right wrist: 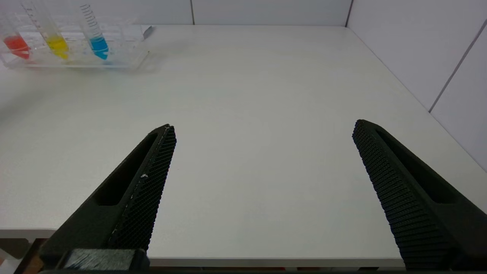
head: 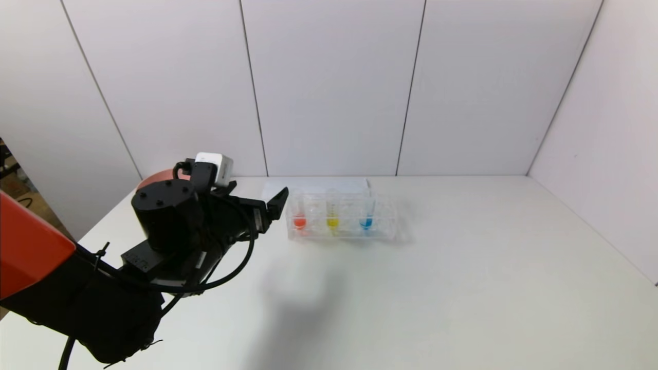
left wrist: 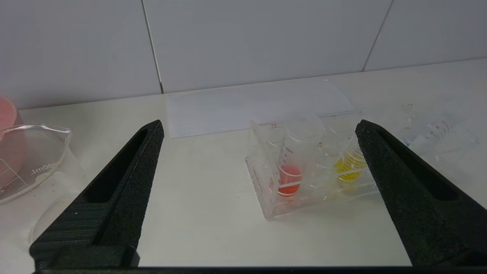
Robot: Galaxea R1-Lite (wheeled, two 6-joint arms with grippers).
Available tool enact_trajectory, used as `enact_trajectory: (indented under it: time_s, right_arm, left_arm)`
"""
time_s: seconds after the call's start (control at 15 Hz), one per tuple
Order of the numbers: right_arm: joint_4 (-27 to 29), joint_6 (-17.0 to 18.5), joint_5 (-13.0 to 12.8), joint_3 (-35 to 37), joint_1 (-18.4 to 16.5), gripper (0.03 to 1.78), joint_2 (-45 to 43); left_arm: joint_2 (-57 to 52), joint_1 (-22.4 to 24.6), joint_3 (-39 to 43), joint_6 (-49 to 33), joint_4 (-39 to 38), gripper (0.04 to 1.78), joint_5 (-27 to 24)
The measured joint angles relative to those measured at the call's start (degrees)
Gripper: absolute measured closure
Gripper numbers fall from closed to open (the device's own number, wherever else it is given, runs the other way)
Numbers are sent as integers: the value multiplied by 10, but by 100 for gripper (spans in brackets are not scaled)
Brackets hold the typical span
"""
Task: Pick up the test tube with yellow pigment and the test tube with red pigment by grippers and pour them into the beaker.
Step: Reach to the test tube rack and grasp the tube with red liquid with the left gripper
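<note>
Fingers spread, left hand (left wrist: 258, 129) hovers just beside the rack (head: 342, 218) holding red tube (left wrist: 290, 167) and yellow tube (left wrist: 348, 165); right hand (right wrist: 262, 129) spread over the counter (right wrist: 266, 95).

white panelled walls (head: 329, 87) enclose a white table (head: 462, 288) on three sides.

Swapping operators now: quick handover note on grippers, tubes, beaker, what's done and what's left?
Left gripper: open, empty, raised just left of the rack, aimed at it.
Right gripper: open, empty, raised at the table's near edge, away from the work.
Red tube, yellow tube and a blue tube all stand in the rack.
Beaker: on the table, left of the rack, beside a pink bowl.
Done: nothing poured.
Left: grab both tubes, pour both.
</note>
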Motion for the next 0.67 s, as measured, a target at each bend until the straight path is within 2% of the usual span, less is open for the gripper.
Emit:
enact_trajectory:
  time_s: [0.33,0.67]
  right_arm:
    - [0,0,0,0,0,11,0]
    - [0,0,0,0,0,11,0]
  left_arm:
    - [28,-41,-8,1,-5,6,36]
    - [75,-59,-8,4,-75,6,69]
